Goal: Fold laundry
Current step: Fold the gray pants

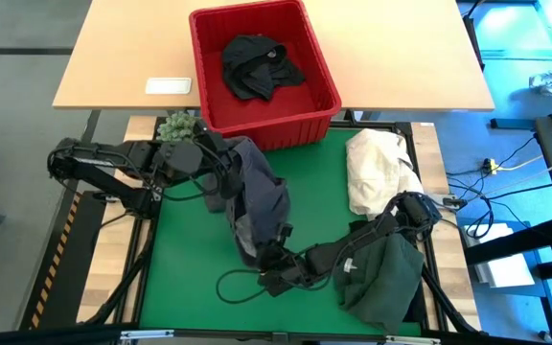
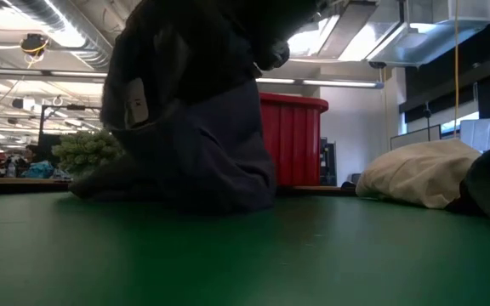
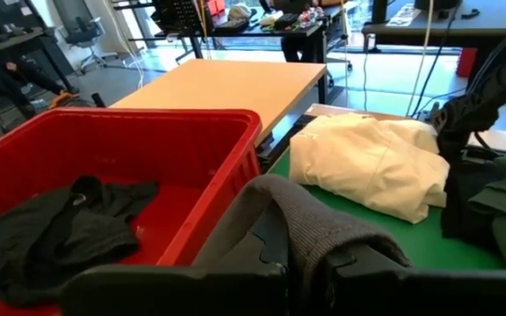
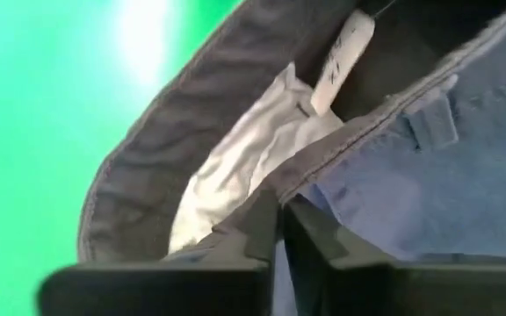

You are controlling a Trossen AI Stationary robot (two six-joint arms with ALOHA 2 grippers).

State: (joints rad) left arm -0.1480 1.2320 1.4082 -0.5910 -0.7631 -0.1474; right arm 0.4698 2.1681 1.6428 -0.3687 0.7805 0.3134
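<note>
A dark grey garment (image 1: 257, 196) with a white label (image 2: 136, 102) hangs between my two grippers; its lower part (image 2: 185, 183) rests on the green mat. My left gripper (image 1: 214, 163) is shut on its upper end beside the red basket (image 1: 199, 57). My right gripper (image 1: 274, 273) is shut on its other end near the table's front. A black garment (image 1: 257, 65) lies in the basket. A dark green garment (image 1: 391, 278) lies on the mat under my right arm. My left gripper pinches a bunched fold of the grey cloth (image 3: 301, 219) at the garment's upper end between its two fingers. It comes from the table's left, slanting slightly down. The cloth drapes over the fingers and hangs below them, slack, down to the mat. My right gripper pinches the stitched edge (image 4: 271, 200) of the garment's open band, next to the white lining (image 4: 235, 167) and a belt loop (image 4: 437, 118). The fingers come from the table's right and near side, slanting down. This end of the garment is held up, well above the mat.
A cream-white cloth heap (image 1: 377, 172) lies on the mat's right side. A pale green fuzzy thing (image 1: 175, 125) sits at the basket's left corner. A white flat object (image 1: 168, 85) lies on the wooden table behind. A black cable (image 1: 238, 286) of my right arm loops above the mat near the front.
</note>
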